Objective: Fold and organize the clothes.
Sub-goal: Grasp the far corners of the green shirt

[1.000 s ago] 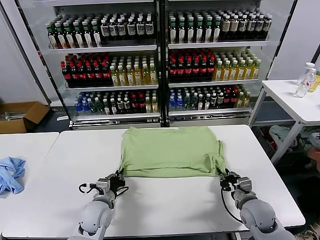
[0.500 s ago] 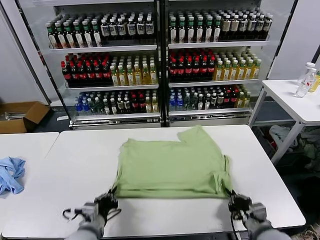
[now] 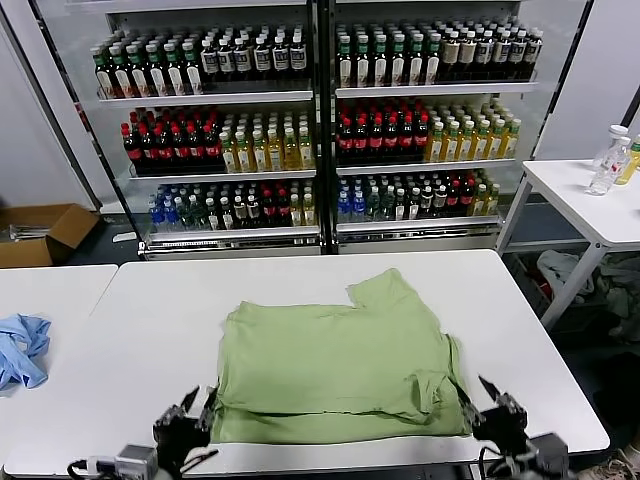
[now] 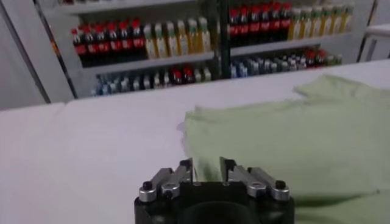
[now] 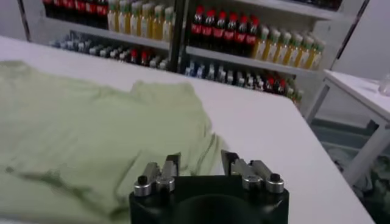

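Note:
The light green shirt (image 3: 340,360) lies flat on the white table (image 3: 150,300), folded into a rough rectangle. One corner sticks up at its far edge and its near hem is close to the table's front edge. My left gripper (image 3: 185,428) is open and empty just off the shirt's near left corner. My right gripper (image 3: 497,408) is open and empty just off its near right corner. In the left wrist view the gripper (image 4: 207,167) is open with the shirt (image 4: 292,134) lying beyond. In the right wrist view the gripper (image 5: 201,161) is open over the shirt's edge (image 5: 91,134).
A light blue garment (image 3: 20,350) lies on the adjoining table at left. Drink coolers (image 3: 320,130) stand behind the table. A side table with a bottle (image 3: 610,160) is at the right, and a cardboard box (image 3: 40,230) is on the floor at left.
Both grippers have drawn back toward the table's front edge, pulling the shirt's near hem with them. They now stand open and off the cloth, and the shirt lies nearer the front.

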